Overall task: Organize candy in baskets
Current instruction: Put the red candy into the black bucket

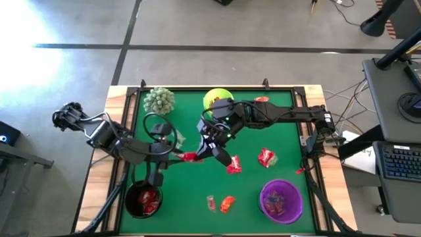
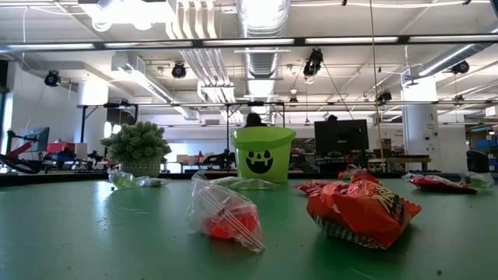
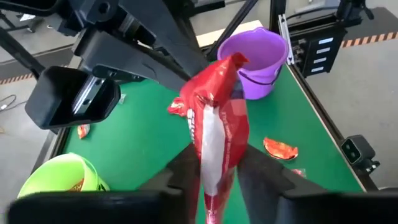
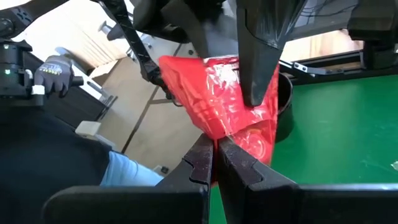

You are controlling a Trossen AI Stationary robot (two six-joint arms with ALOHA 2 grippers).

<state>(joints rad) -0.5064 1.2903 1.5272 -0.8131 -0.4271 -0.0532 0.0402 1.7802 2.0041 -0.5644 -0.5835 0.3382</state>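
A red candy packet [image 1: 191,157] hangs above the mat's left-middle, held from both ends. My left gripper [image 1: 179,157] has its fingers [image 3: 186,171] pressed on either side of the packet [image 3: 214,137]. My right gripper [image 1: 209,151] is shut on the packet's other edge [image 4: 217,106]. The black basket [image 1: 143,199], holding red candy, sits front left. A purple basket [image 1: 281,201] with candy stands front right, and the lime green basket [image 1: 217,99] at the back. Loose red candy [image 1: 266,157], another red one [image 1: 233,166], an orange one [image 1: 227,204] and a clear one [image 1: 211,202] lie on the mat.
A spiky pale-green plant [image 1: 158,100] stands at the back left. A clear wrapper [image 1: 177,139] lies near the left arm, and a red candy [image 1: 262,99] beside the green basket. In the right wrist view a person's gloved hand [image 4: 56,71] shows beyond the table.
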